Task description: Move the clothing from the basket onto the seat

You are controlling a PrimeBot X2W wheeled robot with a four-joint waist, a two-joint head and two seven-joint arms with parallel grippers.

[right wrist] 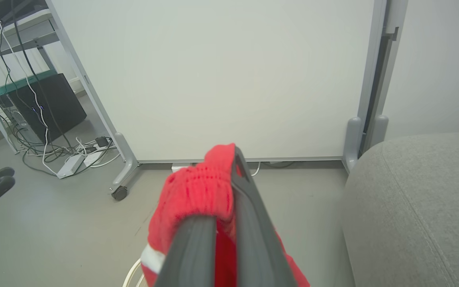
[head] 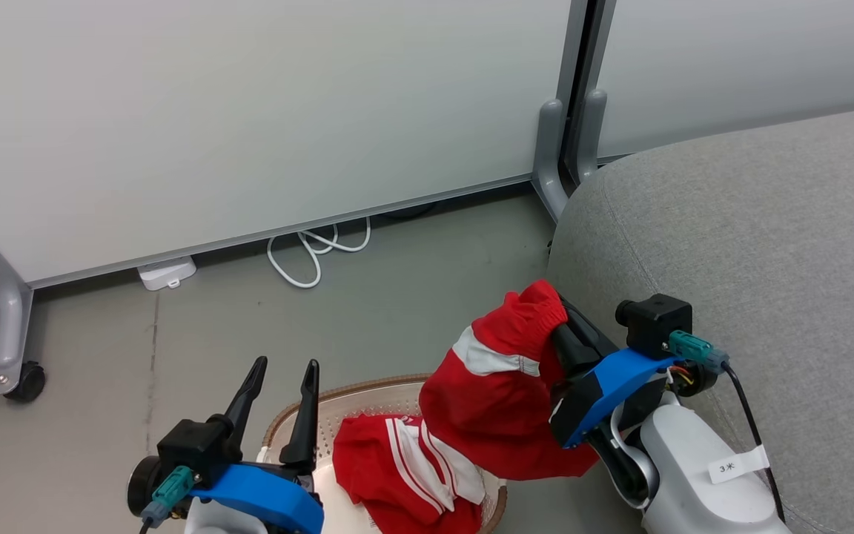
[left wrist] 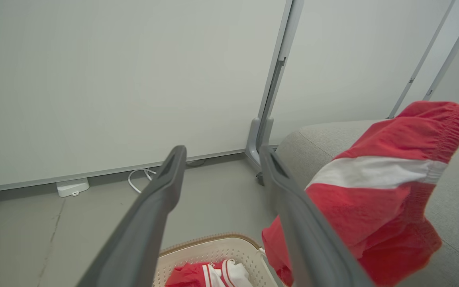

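Robot at the basket, seen from the head and both wrists. We found the right gripper (head: 565, 326) closed tight on the gathered edge of the lifted garment (head: 501, 400), a red piece with a white band; its two dark fingers lay together, with the cloth bunched over their tips. The lifted garment hung in the air from those fingers; its lower folds drooped over the right side of the basket (head: 368, 389), just beside the rounded front edge of the seat (head: 753, 222); whether cloth and seat touched we could not tell. The second garment (head: 397, 467), red with white panels and thin stripes, lay crumpled inside the basket; the basket stood on the grey floor (head: 397, 311) near the seat. We saw the left gripper (head: 285, 365) spread wide and empty above the basket's left rim, fingers pointing towards the pale partition panel (head: 249, 111); a white cable (head: 316, 256) lay looped at the panel's foot.
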